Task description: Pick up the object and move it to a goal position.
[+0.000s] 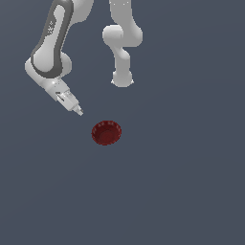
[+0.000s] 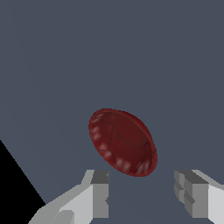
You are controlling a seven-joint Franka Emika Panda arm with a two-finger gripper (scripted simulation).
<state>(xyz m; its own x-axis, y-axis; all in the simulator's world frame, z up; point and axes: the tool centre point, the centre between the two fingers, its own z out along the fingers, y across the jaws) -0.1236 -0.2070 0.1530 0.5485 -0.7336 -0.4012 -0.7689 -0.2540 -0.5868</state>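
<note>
Near the exterior view's centre, the dark red bowl (image 1: 106,132) lies on the worktop (image 1: 182,182); the pincer (image 1: 79,111), fingers spread and empty, hangs just up-left, so the bowl lies down-right of it.

Glossy ridged dark red bowl (image 1: 106,132); matt grey floor (image 1: 191,182).

No text, label, brand, number or sign can be read anywhere in either view.
</note>
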